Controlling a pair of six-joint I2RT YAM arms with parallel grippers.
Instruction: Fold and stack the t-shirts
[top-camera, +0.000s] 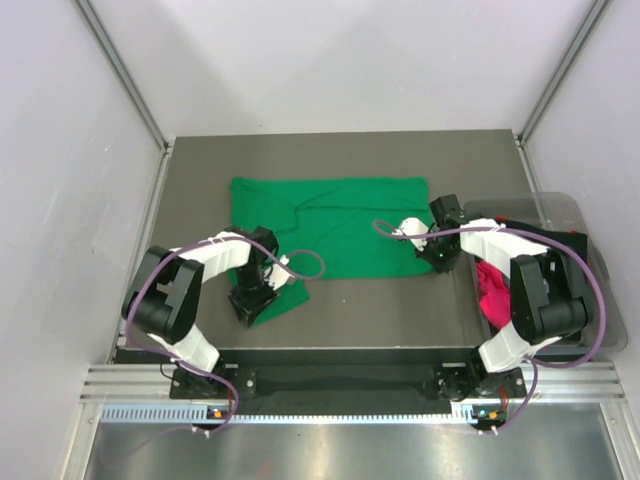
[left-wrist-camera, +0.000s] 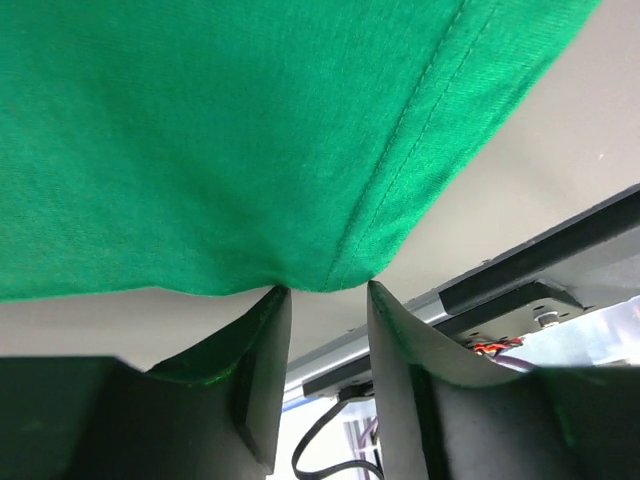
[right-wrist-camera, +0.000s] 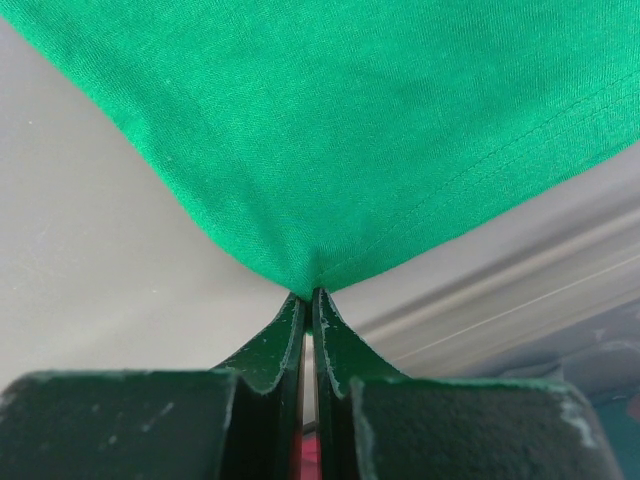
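Right claw (right-wrist-camera: 308, 292) is clamped tight on a corner of the green t-shirt (top-camera: 340, 225); in the right wrist view you see the hem puckered into its tips, with the rest of the cloth fanning out ahead of the claw over the table (top-camera: 400, 310). Left claw (left-wrist-camera: 325, 288) has its jaws part-way apart; the shirt's other near corner sits right at its tips, bunched across the gap, cloth spreading away ahead; you can't tell from the pictures whether that is a real grip or just contact. From overhead, the shirt lies mostly flat between and beyond both claws; loose fold near its far corner on the left claw's side. Pink t-shirt (top-camera: 492, 290) sits behind the right claw on its outer side, in the clear bin (top-camera: 590, 250), partly hidden by that arm; well apart from the left claw.
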